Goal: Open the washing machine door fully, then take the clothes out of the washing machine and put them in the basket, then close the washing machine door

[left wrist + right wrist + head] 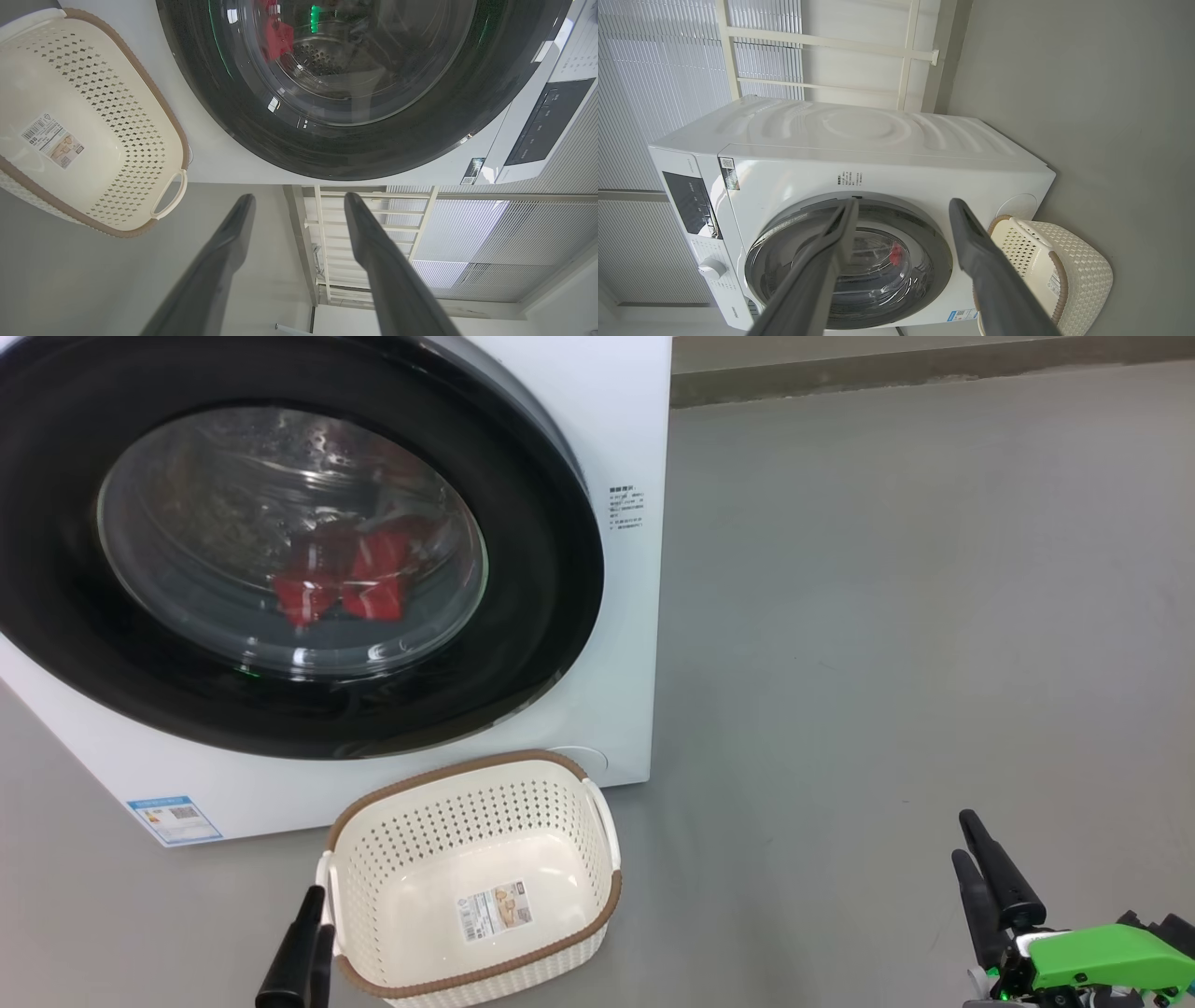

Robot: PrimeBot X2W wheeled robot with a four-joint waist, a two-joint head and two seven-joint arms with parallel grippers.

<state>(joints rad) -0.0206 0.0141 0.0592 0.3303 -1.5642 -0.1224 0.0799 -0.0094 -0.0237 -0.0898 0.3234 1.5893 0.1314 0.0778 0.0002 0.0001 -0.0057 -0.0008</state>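
Since the door [560, 569] is shut on the clothes [345, 583], opening comes first. Left gripper [299, 196] and right gripper [904, 202] have fingers spread, empty; one must hook the rim. The basket [448, 770] sits empty below.

A: What bars the way into the drum?
B: The door [187, 523], shut flat against the washing machine [616, 448]; its glass covers the whole opening, with the clothes [345, 579] behind it.
A: And lower down?
B: The basket [471, 775] stands just before the machine's front, below the door, its top open to a reach from above.
A: Free room?
B: The floor [887, 616] right of machine and basket.
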